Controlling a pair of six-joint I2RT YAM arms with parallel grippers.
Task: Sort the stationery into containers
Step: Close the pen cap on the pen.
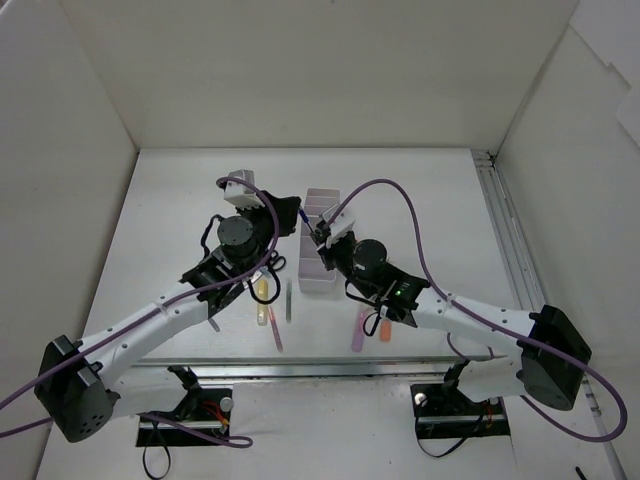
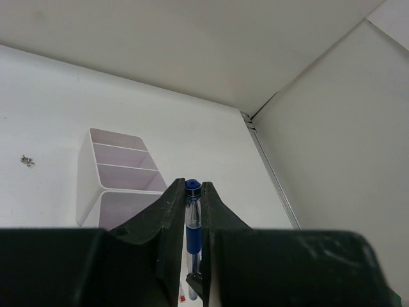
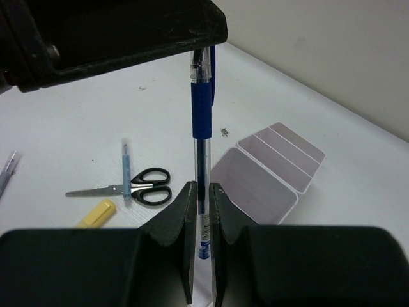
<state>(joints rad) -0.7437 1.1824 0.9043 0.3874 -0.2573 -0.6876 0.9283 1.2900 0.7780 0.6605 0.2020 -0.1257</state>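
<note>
- The left gripper [image 2: 193,188] is closed almost completely, its jaws pinching the capped upper end of a blue pen [image 3: 201,115].
- The right gripper [image 3: 203,188] is closed as well, its jaws clamped on the clear lower barrel of the same pen, so both arms hold it at once.
- The pen hangs in the air, clear of the table [image 1: 180,200], over the middle of it and right beside the white organiser tray [image 2: 84,182]; it is not in any compartment.
- The tray stands near the table's centre, its compartments in a row running from the near side towards the far edge.
- Just left of the tray's near end lie the black-handled scissors [image 3: 139,189], with a thin light-blue pen [image 3: 126,163] lying across them.
- A yellow highlighter [image 3: 97,213] lies close to the scissors, on the side towards the near edge.
- Closer to the table's near edge, between the two arms, lie a green pen [image 1: 289,298], a pink pen [image 1: 275,332], a purple highlighter [image 1: 358,328] and an orange highlighter [image 1: 384,326].
</note>
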